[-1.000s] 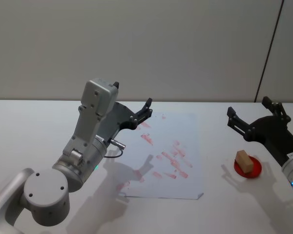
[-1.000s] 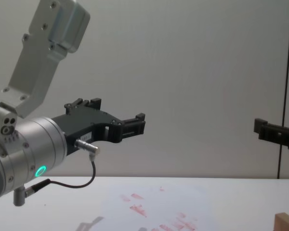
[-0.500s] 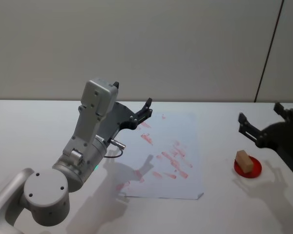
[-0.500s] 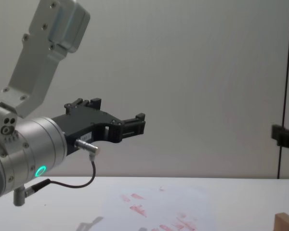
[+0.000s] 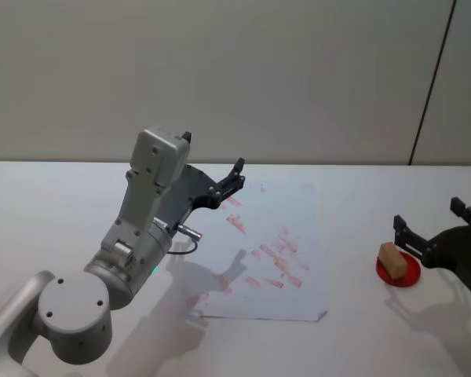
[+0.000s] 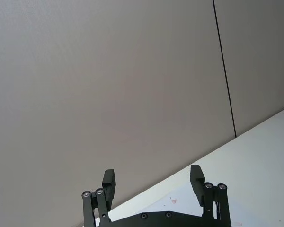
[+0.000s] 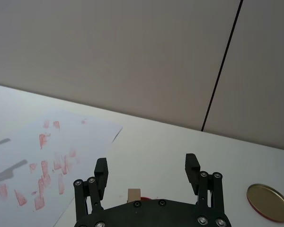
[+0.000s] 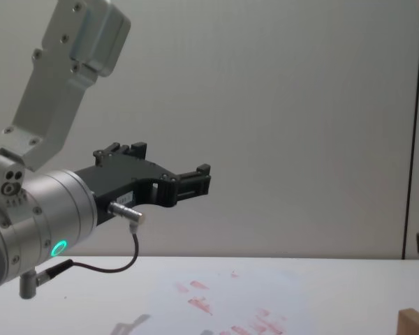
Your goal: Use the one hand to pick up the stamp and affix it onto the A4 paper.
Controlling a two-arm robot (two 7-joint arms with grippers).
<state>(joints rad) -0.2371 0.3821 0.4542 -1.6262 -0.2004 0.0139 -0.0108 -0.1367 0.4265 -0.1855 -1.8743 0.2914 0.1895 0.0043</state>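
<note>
The stamp (image 5: 390,257), a small pale wooden block, stands on a flat red pad (image 5: 400,271) at the right of the white table. My right gripper (image 5: 428,216) hovers open just over and to the right of it, holding nothing. In the right wrist view the stamp (image 7: 133,193) shows low between the spread fingers of that gripper (image 7: 146,164). The A4 paper (image 5: 294,204), covered in red-pink marks, lies mid-table. My left gripper (image 5: 234,179) is open and raised over the paper's far left corner; it also shows in the left wrist view (image 6: 152,176) and the chest view (image 8: 199,180).
A round gold lid (image 7: 270,196) lies on the table to the right of the red pad. The left arm's silver body (image 5: 141,228) stands over the near left of the paper. A grey wall runs behind the table.
My right gripper has moved right, lower and nearer to me, from beyond the stamp to just over it, staying open. The left arm, stamp and paper have not moved.
</note>
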